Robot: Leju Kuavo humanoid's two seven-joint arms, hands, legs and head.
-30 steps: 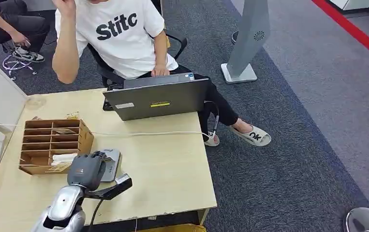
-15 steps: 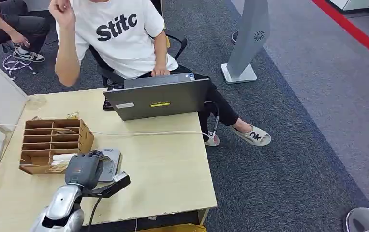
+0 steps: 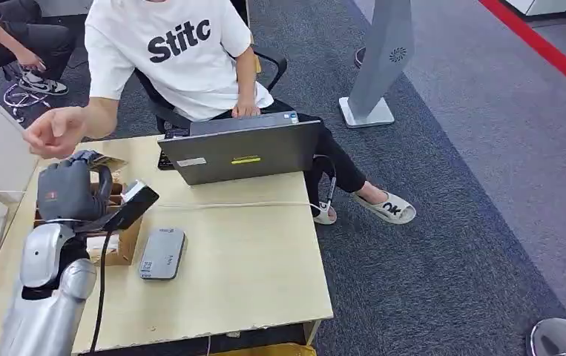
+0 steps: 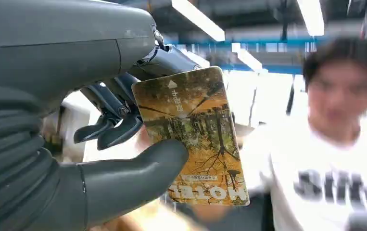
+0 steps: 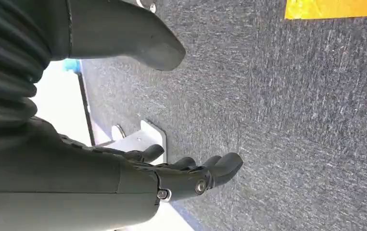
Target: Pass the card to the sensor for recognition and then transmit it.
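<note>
The yellow-brown printed plastic card (image 4: 191,137) is pinched between thumb and fingers of the left hand (image 3: 68,191), raised toward a person's hand (image 3: 56,131), well clear of the grey flat sensor (image 3: 162,254) on the pale wooden surface (image 3: 250,252); handover is judged pending, while the right hand (image 5: 171,120) hangs loosely spread, holding nothing

The left robot hand (image 3: 68,189) covers most of the wooden organizer (image 3: 120,248) on the desk (image 3: 250,252), and its thumb (image 4: 138,168) hides a corner of the card (image 4: 193,137). The person (image 4: 335,159) behind the card is blurred in the left wrist view. Print on the grey sensor (image 3: 162,253) is too small to read.
</note>
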